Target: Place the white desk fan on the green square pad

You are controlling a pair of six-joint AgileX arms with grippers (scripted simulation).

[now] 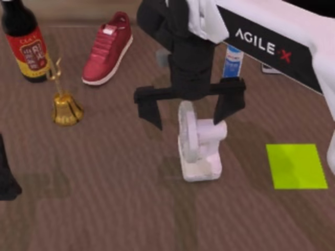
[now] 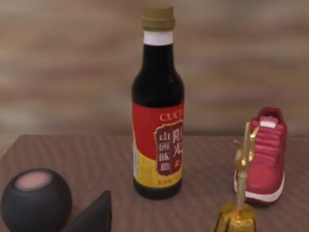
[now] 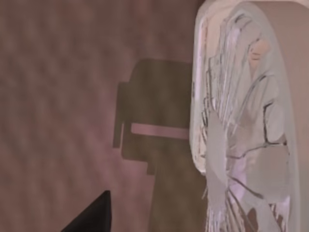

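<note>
Approach | right gripper (image 1: 189,107) spread wide – fingers straddle fan (image 1: 199,144) directly beneath | green pad (image 1: 296,166) well right | left gripper (image 1: 6,180) parked left, fingers unreadable

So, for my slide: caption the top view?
Right hand open above small white plastic desk fan; lime-green square pad beside it.

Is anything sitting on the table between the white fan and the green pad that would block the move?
Nothing visible does. The white desk fan stands mid-table under the open right hand, and only bare table lies between it and the green square pad at the right.
</note>
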